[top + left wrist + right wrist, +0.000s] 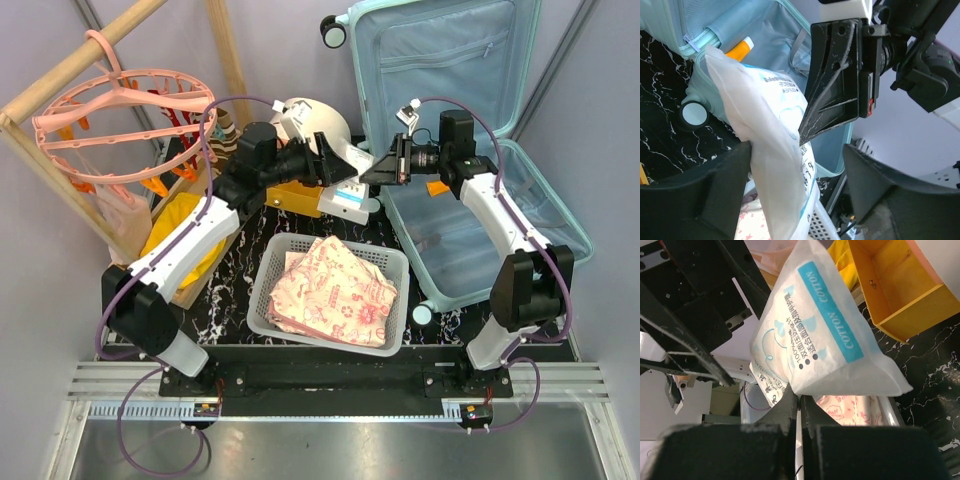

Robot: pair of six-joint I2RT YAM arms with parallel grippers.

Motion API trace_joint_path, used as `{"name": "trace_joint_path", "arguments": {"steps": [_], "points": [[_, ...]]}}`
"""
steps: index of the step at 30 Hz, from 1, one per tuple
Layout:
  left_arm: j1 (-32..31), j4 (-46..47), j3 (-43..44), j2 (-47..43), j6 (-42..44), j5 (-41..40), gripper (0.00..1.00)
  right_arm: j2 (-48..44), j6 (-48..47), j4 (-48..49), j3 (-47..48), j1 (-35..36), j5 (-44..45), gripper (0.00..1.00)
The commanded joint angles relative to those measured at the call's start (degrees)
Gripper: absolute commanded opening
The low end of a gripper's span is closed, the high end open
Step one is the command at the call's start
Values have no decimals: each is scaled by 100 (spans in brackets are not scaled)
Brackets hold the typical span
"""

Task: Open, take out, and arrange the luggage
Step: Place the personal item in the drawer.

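Now, take-out step. My right gripper (pixel 799 410) is pinched tight on the lower edge of a cotton pack (pixel 825 330) and holds it in the air, over the gap between the case (pixel 470 240) and the basket (pixel 262 290). My left gripper (pixel 795 150) stands wide, nose to nose with the right; the pack hangs between its fingers and touches one of them.

The case lies open on the right of the table, with its lid propped up behind. An orange item (pixel 437 187) lies in it; more may remain.

Judged step: a hand-over, or a carry to the basket. Next move: the left jaws should close on the pack's body before the right lets go; the soft film may slip or crumple.

Around: a floral cloth (pixel 335 290) fills most of the basket. A drawer box (pixel 300 120) sits just behind the left gripper, a yellow tray (pixel 895 295) and a pink hanger rack (pixel 120 110) to the left. Hazard: the two grippers are very close and could collide.
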Motion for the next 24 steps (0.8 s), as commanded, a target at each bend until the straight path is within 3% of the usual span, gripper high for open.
{"name": "trace_joint_path", "arguments": {"steps": [1,3,8,9,11,12,13,14,15,19,24], "points": [[79,407,221,43,-90,91,61,-7,-86,0,328,101,-278,0],[71,425,203,70,-125,144,44,1,-147,-79,337,128,-261,0],[80,468,-16,-9,-222,180,16,72,-297,-255,433,216,-243,0],[71,434,-69,-105,-222,-12,0,107,-288,-255,459,216,-182,2],[79,258,-270,-281,-222,-346,0,116,-288,-264,460,216,-42,10],[88,144,-367,-525,-222,-879,0,116,-262,-264,468,216,176,28],[97,-92,-612,-658,-274,-1197,0,133,-227,-264,477,207,274,36],[115,-207,-744,-790,-344,-1522,0,151,-218,-264,495,207,354,55],[193,-313,-902,-948,-441,-2082,0,160,-165,-264,530,189,520,62],[466,-376,-1964,-1808,-1222,-2931,0,212,-138,-246,618,128,864,64],[598,-744,-2082,-2040,-1566,-4135,0,274,-165,-238,767,110,917,65]]}}
